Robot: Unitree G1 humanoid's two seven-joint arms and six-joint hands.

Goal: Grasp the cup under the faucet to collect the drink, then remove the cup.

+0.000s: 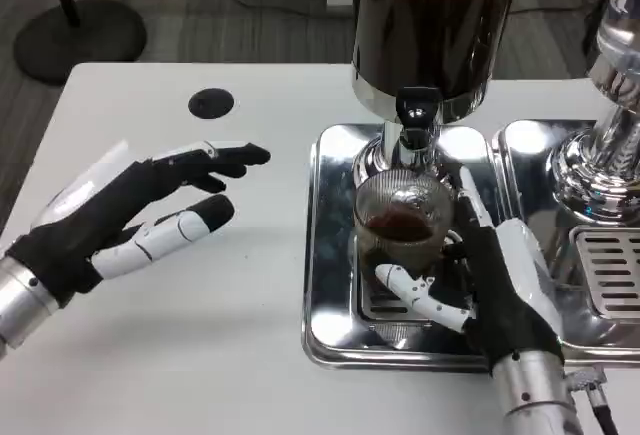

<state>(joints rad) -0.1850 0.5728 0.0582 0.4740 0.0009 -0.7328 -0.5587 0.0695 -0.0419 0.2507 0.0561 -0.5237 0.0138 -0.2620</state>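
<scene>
A clear glass cup (402,223) with dark drink in its bottom stands on the drip grate of the steel tray (330,255), directly under the black faucet (417,115) of the dark drink dispenser (430,25). My right hand (490,275) wraps the cup from the right, thumb across its front base and fingers behind its right side. My left hand (130,220) hovers over the bare white table to the left, fingers spread and holding nothing.
A second steel tray with a chrome machine (605,155) and grate stands at the right edge. A black round cap (210,103) sits in the table near the far left. Floor and a stand base lie beyond the table's far edge.
</scene>
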